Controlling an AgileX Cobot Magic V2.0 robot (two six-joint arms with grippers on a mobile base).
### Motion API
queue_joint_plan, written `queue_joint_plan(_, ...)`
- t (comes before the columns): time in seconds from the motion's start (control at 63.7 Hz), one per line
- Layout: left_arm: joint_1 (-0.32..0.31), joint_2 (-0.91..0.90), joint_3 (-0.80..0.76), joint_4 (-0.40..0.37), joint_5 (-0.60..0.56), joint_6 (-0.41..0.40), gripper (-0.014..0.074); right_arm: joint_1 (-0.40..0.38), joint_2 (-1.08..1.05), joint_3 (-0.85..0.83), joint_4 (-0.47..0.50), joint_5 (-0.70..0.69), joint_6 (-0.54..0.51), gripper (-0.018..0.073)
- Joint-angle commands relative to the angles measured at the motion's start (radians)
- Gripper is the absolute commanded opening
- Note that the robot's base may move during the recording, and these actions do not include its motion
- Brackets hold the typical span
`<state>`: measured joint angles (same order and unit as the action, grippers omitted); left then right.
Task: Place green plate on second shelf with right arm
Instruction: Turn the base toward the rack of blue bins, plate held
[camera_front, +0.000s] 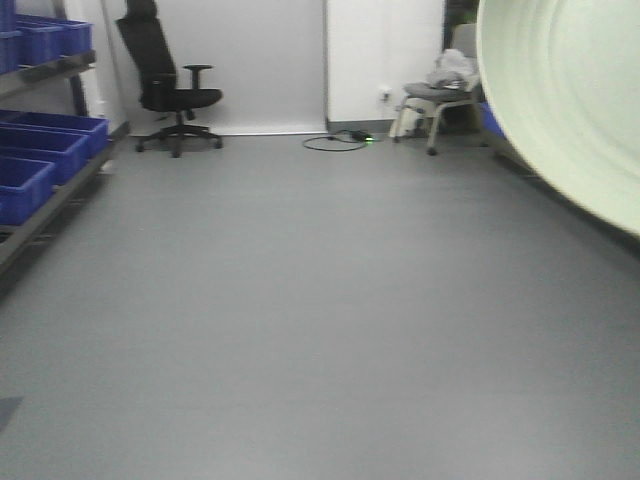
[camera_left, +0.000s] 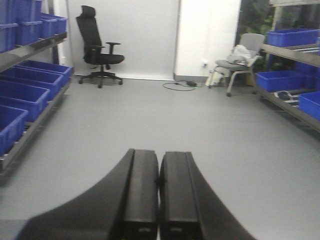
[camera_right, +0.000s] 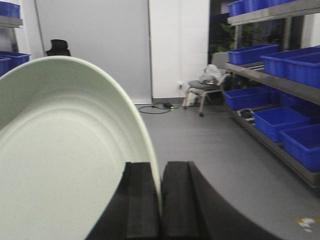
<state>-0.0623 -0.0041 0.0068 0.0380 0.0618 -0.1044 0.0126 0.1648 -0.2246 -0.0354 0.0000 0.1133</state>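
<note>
Grey, smooth floor (camera_front: 300, 300) runs back to a white wall, where a black office chair (camera_front: 170, 85) stands; well to the right of that chair, along the same wall, a grey side chair (camera_front: 440, 95) carries a pale bundle of cloth; a dark cable (camera_front: 335, 142) lies coiled on the floor between the two chairs. Left of the office chair and nearer the camera, metal shelving (camera_front: 55, 205) carries rows of blue bins (camera_front: 40, 150); far to its right, across the room, a second rack (camera_right: 270, 75) carries more blue bins (camera_right: 280, 120); what the bins contain cannot be made out.

The green plate (camera_right: 65, 150) is off the floor, tilted on edge, far to the right of the office chair in the front view (camera_front: 570, 100); the right gripper (camera_right: 161, 172) has its two black pads clamped on the plate's rim, the thin edge caught between them. The left gripper (camera_left: 159, 160) points toward the office chair; its fingers are pressed together with nothing between them.
</note>
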Motion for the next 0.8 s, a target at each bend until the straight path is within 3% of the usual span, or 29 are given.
queue_joint_plan(0.0,0.000,-0.017,0.041,-0.003,-0.083,-0.004,0.0131,0.001,0.011,-0.034,0.008,-0.112,0.007,0.0030)
queue_joint_plan(0.785,0.000,-0.017,0.041,-0.003,-0.083,-0.004,0.0131,0.001,0.011,-0.034,0.008,-0.112,0.007,0.0030)
